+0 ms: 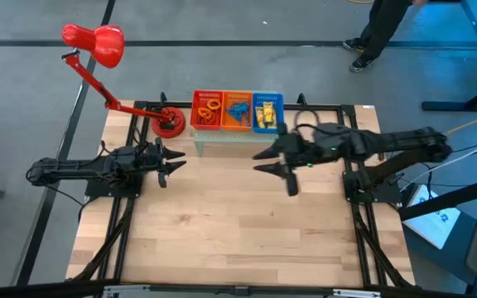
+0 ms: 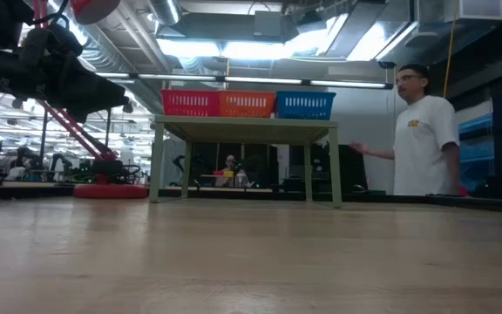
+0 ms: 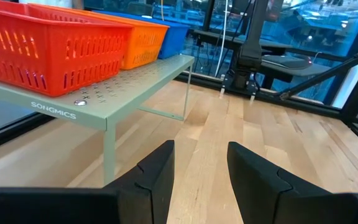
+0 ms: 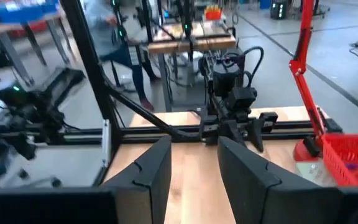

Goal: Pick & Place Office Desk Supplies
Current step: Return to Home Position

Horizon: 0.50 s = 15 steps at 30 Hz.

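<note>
Overhead view of a wooden desk (image 1: pixel 222 240) with two dark robot arms. At upper centre of the frame, a pale green shelf (image 1: pixel 238 139) carries three mesh baskets in a row. The red basket (image 1: pixel 194 112) holds orange and red band loops (image 1: pixel 209 112). The orange basket (image 1: pixel 237 93) holds blue wiry loops (image 1: pixel 238 112), and the blue basket (image 1: pixel 281 112) holds yellow packets (image 1: pixel 266 112).

No loose supplies show on the bare wood, so the sorting looks finished. What seems left is for the arms to pull back to rest.

The left claw (image 1: pixel 175 170) sits at centre left, near the shelf's left end, its fingers (image 3: pixel 157 180) apart with nothing between them. The right claw (image 1: pixel 262 162) hangs at centre, just below the shelf in the frame, its fingers (image 4: pixel 151 174) likewise apart and empty.

A red desk lamp (image 1: pixel 98 43) stands at upper left. In the level view, a person (image 2: pixel 421 131) stands at right, beyond the desk.
</note>
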Tool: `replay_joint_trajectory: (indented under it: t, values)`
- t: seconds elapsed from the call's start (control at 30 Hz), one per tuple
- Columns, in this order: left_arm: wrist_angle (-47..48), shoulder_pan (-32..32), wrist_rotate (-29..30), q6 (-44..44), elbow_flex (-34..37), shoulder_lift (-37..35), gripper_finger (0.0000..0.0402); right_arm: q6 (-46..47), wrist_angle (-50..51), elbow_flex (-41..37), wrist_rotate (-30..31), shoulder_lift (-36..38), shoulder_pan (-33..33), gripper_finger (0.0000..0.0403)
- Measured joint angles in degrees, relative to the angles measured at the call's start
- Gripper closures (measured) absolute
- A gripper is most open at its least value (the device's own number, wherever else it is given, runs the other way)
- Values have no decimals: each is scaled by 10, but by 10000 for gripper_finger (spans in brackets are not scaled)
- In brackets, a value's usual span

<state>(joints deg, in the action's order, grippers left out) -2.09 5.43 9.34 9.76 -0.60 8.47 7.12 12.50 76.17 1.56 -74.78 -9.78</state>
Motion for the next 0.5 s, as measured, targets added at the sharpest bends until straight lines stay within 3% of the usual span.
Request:
replay_joint_trajectory:
  t: [0.27,0.5]
  values:
    - [-2,0,1,-1,0,0,258,64,-195,-305,-3,186,5,270]
    - [-2,0,1,-1,0,0,258,89,-324,-518,-12,313,4,270]
